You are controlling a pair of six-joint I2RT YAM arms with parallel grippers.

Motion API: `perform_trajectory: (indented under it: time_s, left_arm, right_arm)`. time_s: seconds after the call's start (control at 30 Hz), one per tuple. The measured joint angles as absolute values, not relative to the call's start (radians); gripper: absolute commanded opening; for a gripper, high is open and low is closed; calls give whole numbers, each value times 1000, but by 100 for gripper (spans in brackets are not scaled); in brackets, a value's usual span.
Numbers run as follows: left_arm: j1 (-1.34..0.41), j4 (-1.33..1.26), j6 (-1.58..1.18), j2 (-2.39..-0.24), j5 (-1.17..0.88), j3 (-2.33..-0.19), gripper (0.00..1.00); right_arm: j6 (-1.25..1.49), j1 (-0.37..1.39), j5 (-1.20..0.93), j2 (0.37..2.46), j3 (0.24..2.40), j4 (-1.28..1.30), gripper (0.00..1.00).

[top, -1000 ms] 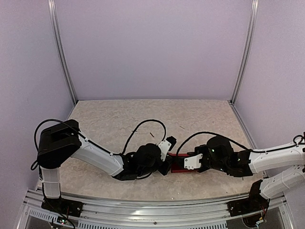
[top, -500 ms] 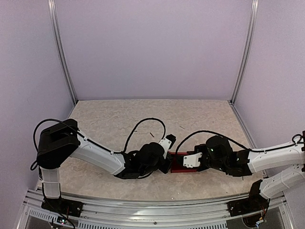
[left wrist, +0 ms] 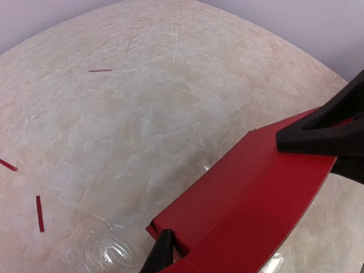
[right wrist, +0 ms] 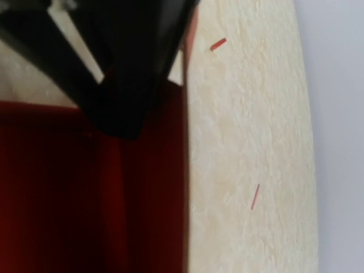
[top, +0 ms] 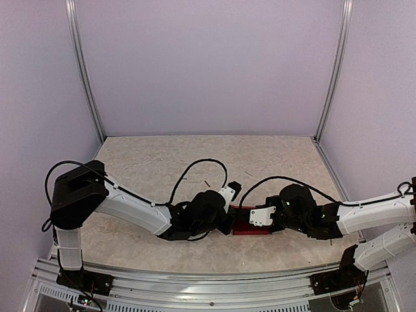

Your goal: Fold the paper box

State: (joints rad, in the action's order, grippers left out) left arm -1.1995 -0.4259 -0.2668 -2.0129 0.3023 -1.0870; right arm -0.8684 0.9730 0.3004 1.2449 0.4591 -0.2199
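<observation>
Seen from above, two white-and-black arms reach in from either side and meet near the front middle of a pale, marbled worktop (top: pixel 149 162); between them lies the paper box (top: pixel 242 227), bright red thin card, low on the worktop; the left tool (top: pixel 227 220) is at its left end and the right tool (top: pixel 255 220) covers its right end, so only a short red strip shows between them; from this height I cannot tell how far either tool is open.

The left wrist view shows the paper box (left wrist: pixel 250 210) as a red sheet with one straight crease along its length, filling the lower right; a large black finger (left wrist: pixel 318 133) rests on top of its far end at the right edge; a small black fingertip (left wrist: pixel 160 253) touches its notched near corner at the bottom edge; whether the left tool is clamping the card cannot be told; three thin red scraps (left wrist: pixel 39 206) lie apart on the bare worktop to the left.

The right wrist view is close and blurred; the paper box (right wrist: pixel 85 199) fills the lower left in dark red; a blurred black finger (right wrist: pixel 122 96) overlaps its upper edge; the right tool's grip cannot be told; two more scraps lie on the worktop to the right.
</observation>
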Motion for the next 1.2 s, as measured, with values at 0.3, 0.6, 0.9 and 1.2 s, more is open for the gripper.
perform_trajectory:
  time_s: [0.3,0.6,0.9,1.2]
  left_arm:
    - [-1164,-447,-253,-2013,194,-1085,9]
    - [-1129,-568,-280,-2013,44,-1025,26]
    - [-1129,-578,-249,-2011,35,-1015,26]
    - [-1153,-515,-219,-1962,84,-989,31]
  right_arm:
    - [-836,968,317,1234,461,-189,0]
    - [-835,951,301,1227,461,-184,0]
    - [-829,933,272,1224,465,-176,0]
    - [-805,928,220,1234,511,-114,0]
